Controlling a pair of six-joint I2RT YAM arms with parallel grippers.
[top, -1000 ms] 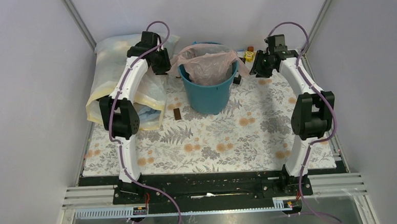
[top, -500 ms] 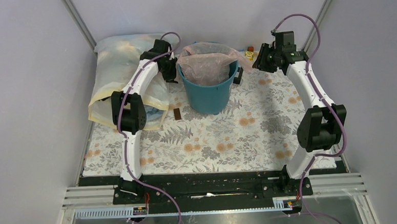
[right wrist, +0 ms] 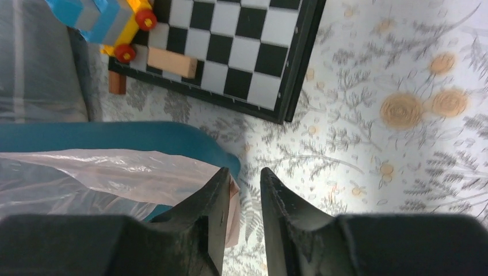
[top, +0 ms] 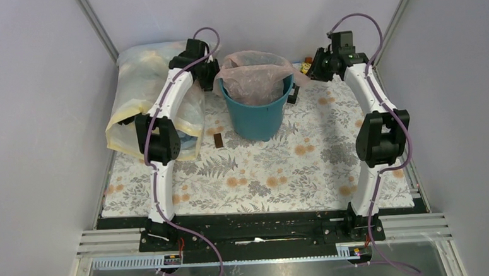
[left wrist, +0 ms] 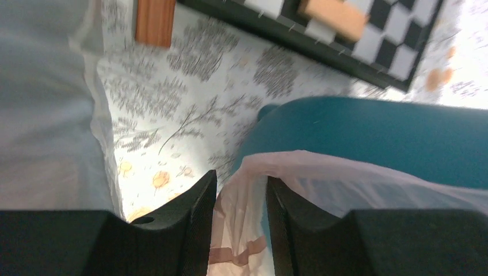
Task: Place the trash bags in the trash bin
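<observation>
Where the floral tablecloth [top: 262, 168] lies nearest the arm bases, it is bare; a small brown block [top: 219, 140] sits farther in. Beyond it, toward 12 o'clock, the trash bin [top: 256, 115] stands upright with the trash bag [top: 255, 80] lining it, its pink hem folded out over the rim. At the rim's 9 o'clock, the left gripper [left wrist: 240, 184] has its jaws a slit apart with bag hem filling the gap; whether it pinches cannot be told. At 3 o'clock, the right gripper [right wrist: 244, 175] is slightly parted, film against one finger and cloth showing between. A cloudy sack [top: 135, 87] lies at 10 o'clock and a checkerboard [right wrist: 230, 40] at 2 o'clock.
</observation>
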